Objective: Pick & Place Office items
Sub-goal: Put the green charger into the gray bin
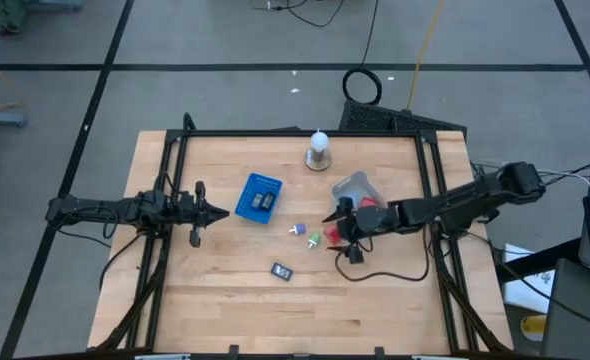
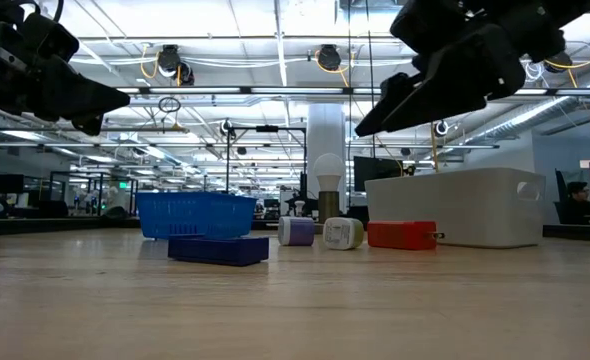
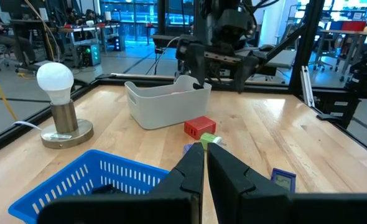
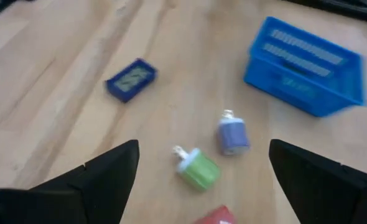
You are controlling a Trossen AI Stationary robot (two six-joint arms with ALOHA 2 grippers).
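- Right gripper (image 1: pixel 337 228) hangs above the surface near the middle-right, jaws spread wide and holding nothing; the right wrist view shows bare wood and small items between the two fingers (image 4: pixel 90 180).
- Loose items lie in a small cluster just ahead of and under those jaws: a green plug-like piece (image 4: pixel 199 169), a purple-white piece (image 4: pixel 233 135) beside it, and a red block (image 4: pixel 214 217) at the edge of the wrist view, closest to the jaws.
- In the high view the green piece (image 1: pixel 314 240) sits just beside the right jaws, on the side toward the table's centre; the purple-white piece (image 1: pixel 297 230) is a little further that way.
- Long axis of the green piece runs slantwise across the gap between the fingers, white tip pointing away from the red block. My judgement: a small wrist turn may be needed before closing.
- A flat dark-blue rectangular piece (image 1: pixel 282 270) lies apart from the cluster, nearer the front edge.
- Blue basket (image 1: pixel 259 196) stands left of the cluster, with two dark pieces inside; grey tray (image 1: pixel 355 187) is just behind the right gripper.
- Left gripper (image 1: pixel 207 211) waits at the left edge, near the basket, jaws almost closed and empty.
- Right arm is plainly nearer to the cluster, so I judge the next pick is its job, likely the green or red piece.
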